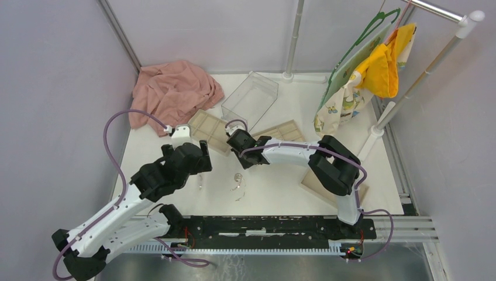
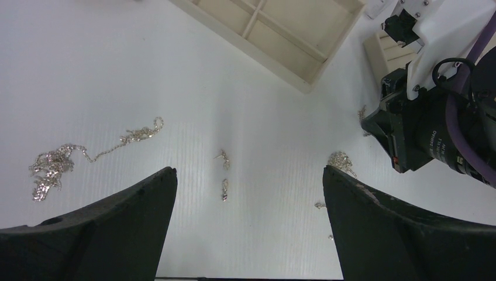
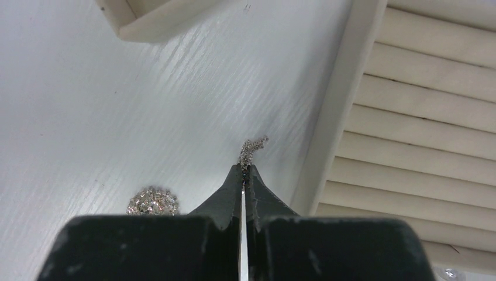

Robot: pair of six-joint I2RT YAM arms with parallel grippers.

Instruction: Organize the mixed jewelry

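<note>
Nearest the bases, the left gripper (image 2: 248,175) hung with its fingers spread wide, holding nothing, above mixed jewelry (image 2: 55,167) scattered on the white table (image 2: 146,70). Farther in, the right gripper (image 3: 243,171) was pinched tight on a short chain (image 3: 252,146) just beside a ridged tray (image 3: 421,117), and its wrist blocked part of the left camera's view. Beyond lay a compartment tray (image 2: 281,29), a clear box (image 1: 250,96) and a pink cloth (image 1: 172,91).

A tangled chain (image 2: 55,167) is shown at the left, small silver pieces (image 2: 224,175) at centre, a beige tray (image 2: 257,57) at the top.
</note>
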